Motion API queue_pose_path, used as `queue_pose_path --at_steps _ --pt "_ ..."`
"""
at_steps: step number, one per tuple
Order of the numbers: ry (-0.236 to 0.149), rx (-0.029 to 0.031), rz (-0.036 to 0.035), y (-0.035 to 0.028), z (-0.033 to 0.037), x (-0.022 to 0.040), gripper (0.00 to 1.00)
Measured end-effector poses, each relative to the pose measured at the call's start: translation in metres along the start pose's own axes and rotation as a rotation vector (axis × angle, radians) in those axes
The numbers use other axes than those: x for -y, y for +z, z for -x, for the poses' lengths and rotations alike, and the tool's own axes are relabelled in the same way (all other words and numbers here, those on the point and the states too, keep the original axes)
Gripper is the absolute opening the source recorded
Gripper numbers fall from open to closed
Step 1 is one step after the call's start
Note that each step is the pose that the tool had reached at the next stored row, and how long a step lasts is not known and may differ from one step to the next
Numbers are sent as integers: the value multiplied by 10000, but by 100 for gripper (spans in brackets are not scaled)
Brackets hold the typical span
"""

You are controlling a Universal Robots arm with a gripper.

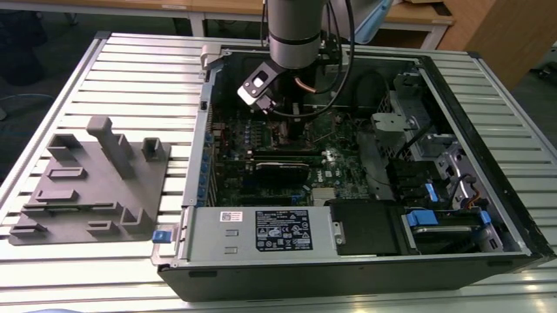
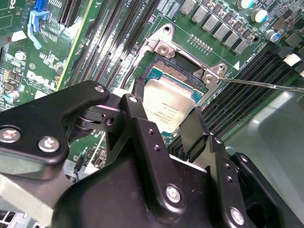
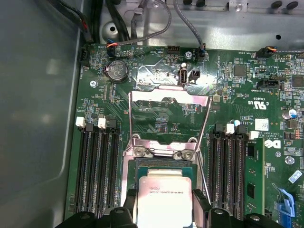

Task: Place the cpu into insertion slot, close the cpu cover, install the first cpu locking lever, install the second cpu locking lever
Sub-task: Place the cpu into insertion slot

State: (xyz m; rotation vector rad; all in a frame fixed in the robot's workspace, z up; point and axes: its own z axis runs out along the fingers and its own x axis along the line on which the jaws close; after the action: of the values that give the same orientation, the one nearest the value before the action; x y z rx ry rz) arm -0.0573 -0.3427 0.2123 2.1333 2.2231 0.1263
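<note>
In both wrist views my gripper (image 3: 164,211) (image 2: 166,108) is shut on the cpu (image 3: 164,197) (image 2: 172,105), a silver-grey square chip held by two opposite edges between black fingers (image 3: 201,205). The chip hangs just over the insertion slot (image 3: 164,164) (image 2: 174,67), whose dark contact field shows past its edge. The cpu cover (image 3: 147,96), a silvery frame with a square window, stands flipped open beyond the slot. Thin wire locking levers (image 3: 129,124) (image 2: 266,83) stand released beside the slot. In the exterior view the arm (image 1: 291,39) reaches down into the open computer case (image 1: 487,163).
Rows of black memory slots (image 3: 95,166) (image 3: 228,166) flank the socket. Cables (image 3: 156,23) hang near the case wall. A labelled power supply (image 1: 278,229) and drive bays (image 1: 435,189) fill the case's near and right parts. A grey fixture (image 1: 96,176) lies on the table.
</note>
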Motion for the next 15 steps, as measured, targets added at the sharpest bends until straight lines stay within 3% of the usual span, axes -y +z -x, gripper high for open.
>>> queue_pose_path --at_steps 15 --pt "0 0 2 74 0 7 54"
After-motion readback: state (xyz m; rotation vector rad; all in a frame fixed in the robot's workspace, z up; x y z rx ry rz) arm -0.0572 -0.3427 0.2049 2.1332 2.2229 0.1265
